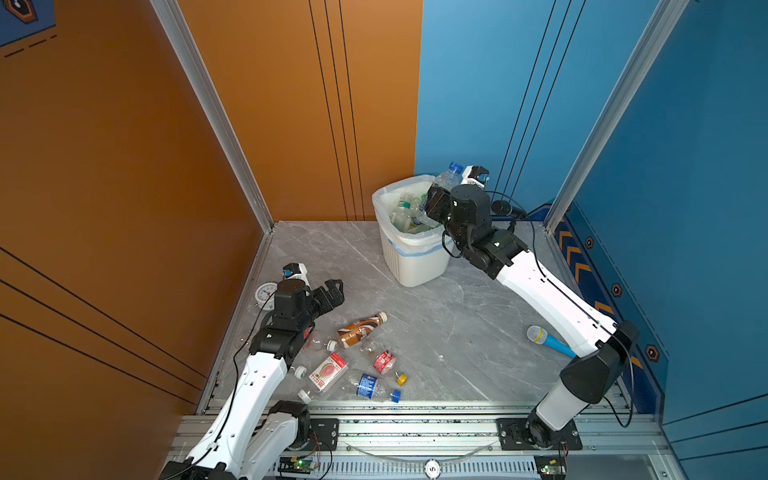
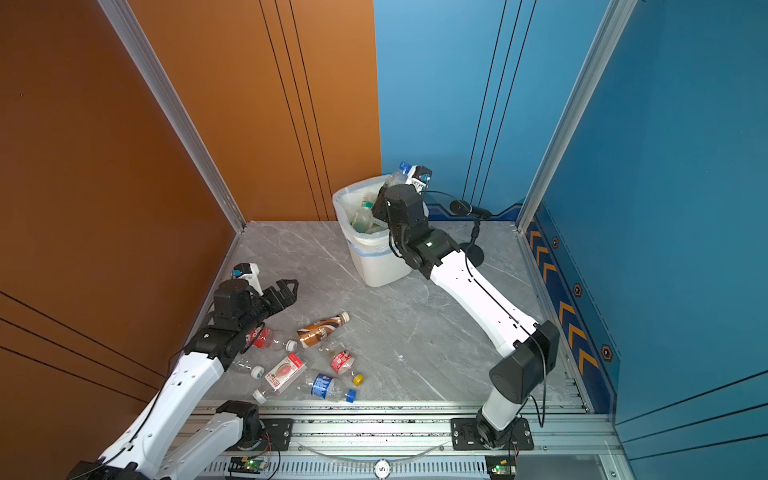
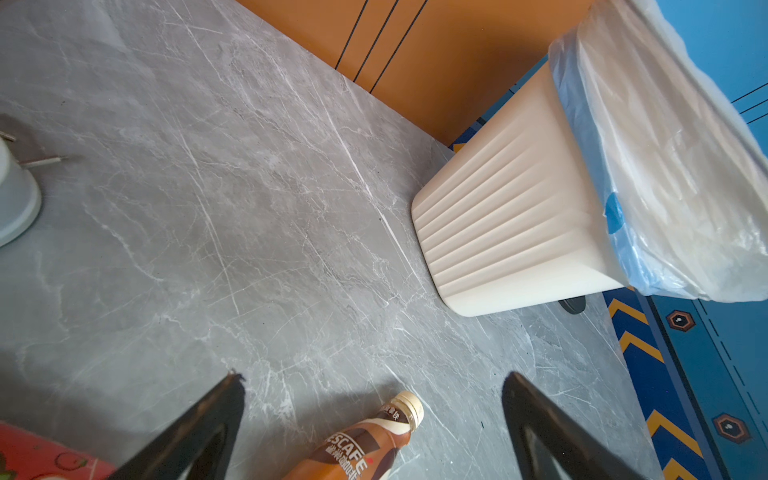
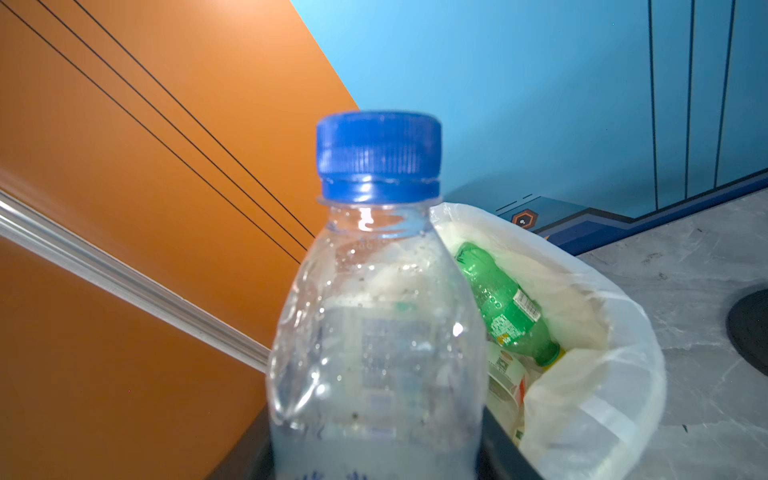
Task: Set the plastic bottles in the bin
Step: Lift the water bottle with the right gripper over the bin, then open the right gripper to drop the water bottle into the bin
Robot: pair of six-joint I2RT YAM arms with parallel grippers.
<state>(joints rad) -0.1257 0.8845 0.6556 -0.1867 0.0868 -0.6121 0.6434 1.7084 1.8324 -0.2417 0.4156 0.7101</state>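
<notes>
Nearest the front rail, around 7 o'clock on the grey marble tabletop, several plastic bottles lie on their sides. A clear blue-labelled bottle is just beside a watermelon-labelled bottle, with a crushed red-labelled bottle behind them and a brown coffee bottle farther in. In a top view a second red bottle shows under the left forearm. At 4 o'clock a blue-handled toy microphone lies close beside the right arm. The left gripper hovers toward 9 o'clock with its jaws spread wide and nothing in them. Only the left wrist view shows the coffee bottle's cream cap end lying between the two black fingers, clear of both. A small white alarm clock sits just beyond that gripper at the tabletop's 9 o'clock edge. The bin stands at 12 o'clock by the far wall, and both top views show pale, clear bottles piled inside it. The right wrist view alone shows a green bottle leaning on the liner. The right gripper is clenched around the lower body of a clear blue-capped bottle, held above the bin's 2 o'clock corner. From above the wrist hides the grip. The wrist camera shows that bottle filling the frame, cap pointing away, with the bin's opening just beyond it.
</notes>
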